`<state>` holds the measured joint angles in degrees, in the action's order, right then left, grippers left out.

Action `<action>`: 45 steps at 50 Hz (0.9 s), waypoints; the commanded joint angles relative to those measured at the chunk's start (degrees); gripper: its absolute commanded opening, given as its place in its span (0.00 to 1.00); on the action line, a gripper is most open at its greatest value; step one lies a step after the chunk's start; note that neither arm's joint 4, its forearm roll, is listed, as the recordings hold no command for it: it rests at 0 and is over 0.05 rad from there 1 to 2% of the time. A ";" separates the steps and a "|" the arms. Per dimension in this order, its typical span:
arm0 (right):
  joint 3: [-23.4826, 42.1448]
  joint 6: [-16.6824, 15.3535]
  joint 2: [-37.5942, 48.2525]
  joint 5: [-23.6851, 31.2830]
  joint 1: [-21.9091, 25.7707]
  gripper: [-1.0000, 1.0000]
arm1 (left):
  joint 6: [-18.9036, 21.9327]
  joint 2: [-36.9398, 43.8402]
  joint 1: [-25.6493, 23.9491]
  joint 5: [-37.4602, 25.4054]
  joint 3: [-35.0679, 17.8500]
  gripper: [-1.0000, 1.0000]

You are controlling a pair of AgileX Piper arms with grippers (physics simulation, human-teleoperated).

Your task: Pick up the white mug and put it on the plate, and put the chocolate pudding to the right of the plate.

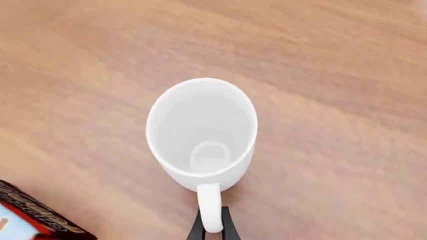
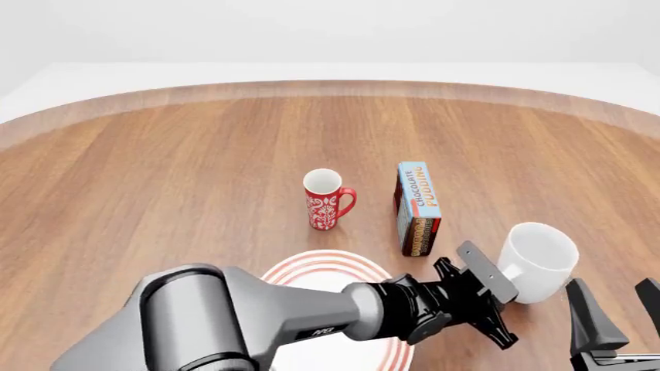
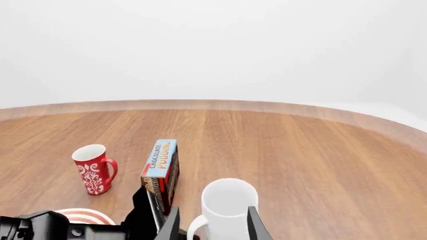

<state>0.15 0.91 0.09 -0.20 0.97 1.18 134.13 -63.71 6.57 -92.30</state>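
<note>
Left claw (image 2: 502, 305): clamped on white mug (image 2: 537, 260) handle, at 4 o'clock of chocolate pudding (image 2: 418, 208). Right claw (image 2: 617, 308): fingers apart.

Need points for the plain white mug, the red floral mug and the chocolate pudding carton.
Plain glossy white mug (image 1: 200, 132): left wrist view, on its inner wall.
Slim red mug with white floral pattern (image 2: 324, 207): front view, on its patterned side.
Rectangular chocolate pudding carton (image 2: 416, 193): front view, on its light blue lettered face.
</note>
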 commanded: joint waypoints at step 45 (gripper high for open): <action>-0.10 -0.18 2.15 -2.30 -0.02 1.00 | 1.84 -16.51 3.15 6.35 14.14 0.00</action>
<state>0.06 0.79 2.01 -2.24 0.98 2.43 120.87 -60.80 11.73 -80.98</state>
